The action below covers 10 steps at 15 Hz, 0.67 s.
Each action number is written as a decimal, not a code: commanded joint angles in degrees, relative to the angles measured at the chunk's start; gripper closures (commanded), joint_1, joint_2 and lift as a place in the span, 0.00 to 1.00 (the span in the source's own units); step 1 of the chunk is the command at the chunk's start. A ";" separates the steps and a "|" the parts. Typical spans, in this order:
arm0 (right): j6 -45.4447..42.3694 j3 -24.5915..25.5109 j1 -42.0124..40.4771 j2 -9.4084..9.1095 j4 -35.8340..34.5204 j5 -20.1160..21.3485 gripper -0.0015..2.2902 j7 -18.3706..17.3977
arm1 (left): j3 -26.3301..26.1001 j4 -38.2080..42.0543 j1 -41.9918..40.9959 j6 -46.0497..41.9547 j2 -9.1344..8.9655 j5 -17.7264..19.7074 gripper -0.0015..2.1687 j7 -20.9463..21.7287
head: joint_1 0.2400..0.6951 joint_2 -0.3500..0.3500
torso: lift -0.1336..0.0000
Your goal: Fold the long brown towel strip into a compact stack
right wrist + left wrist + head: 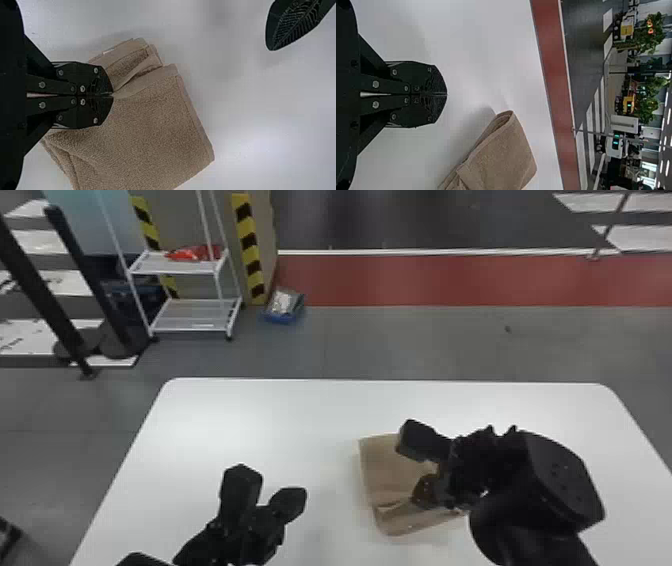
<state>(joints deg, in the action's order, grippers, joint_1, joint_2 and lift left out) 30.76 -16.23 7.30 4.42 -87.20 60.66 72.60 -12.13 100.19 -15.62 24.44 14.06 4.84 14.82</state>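
The brown towel strip [387,470] is laid on the white table [300,395], to the right of the middle, and has already been folded into a layered, roughly four-sided bundle. Its far left corner is squared off, while the near part is crossed by a narrow folded band and an oblique crease. In the right wrist view, the stacked hems are seen to be slightly offset, and the folds are drawn together towards the fingertips. The bundle is partly covered, in the head view, by the right gripper [422,492], which is directed across it from the right. The fingers of the right gripper [112,94] are pressed together, with a pinch of the towel's folded band held at their tips.

The left gripper [295,501] is positioned over the near part of the table, to the left of the towel and apart from it. The fingers of the left gripper [446,94] are brought together along a narrow seam, with nothing held between them. In the left wrist view, a rounded corner of the bundle is shown, with several layers exposed along one edge.

Beyond the table, a white rack [195,321] is placed on the grey floor, with a red bundle [192,253] carried on its upper shelf. A blue box [284,318] is set beside the rack, near a red floor band [450,282]
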 commanded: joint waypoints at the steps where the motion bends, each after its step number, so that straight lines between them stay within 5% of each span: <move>1: 0.32 1.55 -0.01 -0.03 -0.87 -0.28 0.57 0.00 | 0.26 0.09 0.15 0.49 -0.26 2.19 0.61 1.17 | 1.00 0.52 | 1.00; 7: 2.78 2.87 0.87 -0.47 -1.14 -1.69 0.57 0.00 | 0.35 -1.05 0.50 3.83 -0.61 11.60 0.67 7.33 | 1.00 0.45 | 1.00; 10: 4.01 3.14 1.14 -0.91 -1.22 -3.27 0.57 0.26 | -0.18 -3.51 1.73 3.12 -1.84 12.39 0.67 9.87 | 1.00 0.41 | 1.00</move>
<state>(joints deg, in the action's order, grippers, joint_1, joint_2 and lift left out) 34.29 -13.09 8.38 3.60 -88.37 58.01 72.72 -12.17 97.71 -14.36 28.07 12.84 17.10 24.23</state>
